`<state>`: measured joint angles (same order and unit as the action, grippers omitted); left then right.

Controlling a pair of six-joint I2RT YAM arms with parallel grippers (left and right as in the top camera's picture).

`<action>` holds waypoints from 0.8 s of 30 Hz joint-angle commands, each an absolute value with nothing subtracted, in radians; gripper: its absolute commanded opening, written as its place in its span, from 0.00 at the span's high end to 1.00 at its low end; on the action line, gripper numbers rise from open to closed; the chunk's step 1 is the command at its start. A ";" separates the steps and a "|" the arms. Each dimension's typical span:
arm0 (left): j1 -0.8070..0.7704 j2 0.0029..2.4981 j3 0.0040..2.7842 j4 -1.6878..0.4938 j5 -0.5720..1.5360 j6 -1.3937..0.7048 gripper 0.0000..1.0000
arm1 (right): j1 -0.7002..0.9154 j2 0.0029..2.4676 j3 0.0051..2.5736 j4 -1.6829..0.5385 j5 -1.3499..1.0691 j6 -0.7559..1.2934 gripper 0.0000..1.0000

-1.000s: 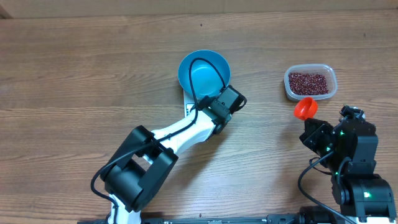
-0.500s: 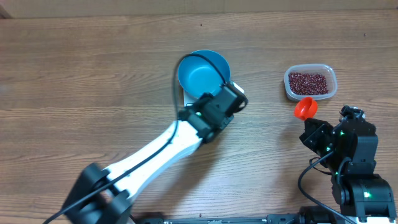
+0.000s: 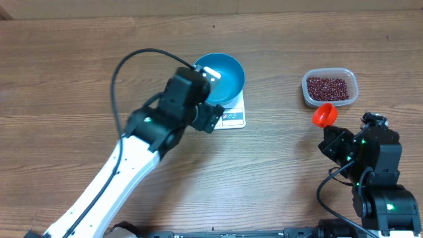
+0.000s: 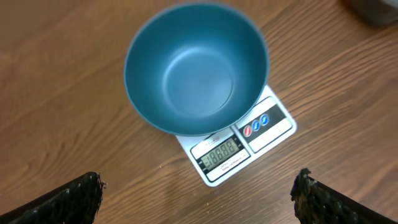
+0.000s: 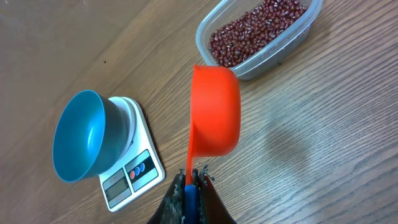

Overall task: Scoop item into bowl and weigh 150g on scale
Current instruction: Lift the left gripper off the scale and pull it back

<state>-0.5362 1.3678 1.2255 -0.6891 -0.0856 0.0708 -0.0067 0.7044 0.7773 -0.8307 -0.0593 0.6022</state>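
The light blue bowl stands empty on the white scale, whose display faces me. My left gripper is open and empty, pulled back from the scale on its near left side. The dark red beans fill a clear plastic tub at the right. My right gripper is shut on the blue-tipped handle of the orange-red scoop, which hangs empty just short of the tub.
Bare wooden table lies all round. The left arm stretches diagonally from the bottom left toward the scale. The right arm's base sits at the bottom right corner.
My left gripper has opened and drawn back left, away from the bowl, uncovering the scale. The right arm and scoop have not moved.
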 commanded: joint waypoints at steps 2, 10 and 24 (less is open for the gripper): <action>-0.514 1.291 1.227 -0.708 0.046 0.180 0.00 | -0.007 0.701 0.800 -0.825 -0.046 0.604 0.96; -0.514 1.279 1.227 -0.817 0.049 0.152 0.01 | -0.007 0.701 0.800 -0.825 -0.046 0.605 0.96; -0.362 1.224 1.227 -0.804 0.093 0.083 0.01 | -0.007 0.701 0.800 -0.825 -0.046 0.605 0.96</action>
<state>-0.4076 1.2572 1.2251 -0.8009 0.0544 0.1040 -0.0067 0.7044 0.7773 -0.8307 -0.0593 0.6025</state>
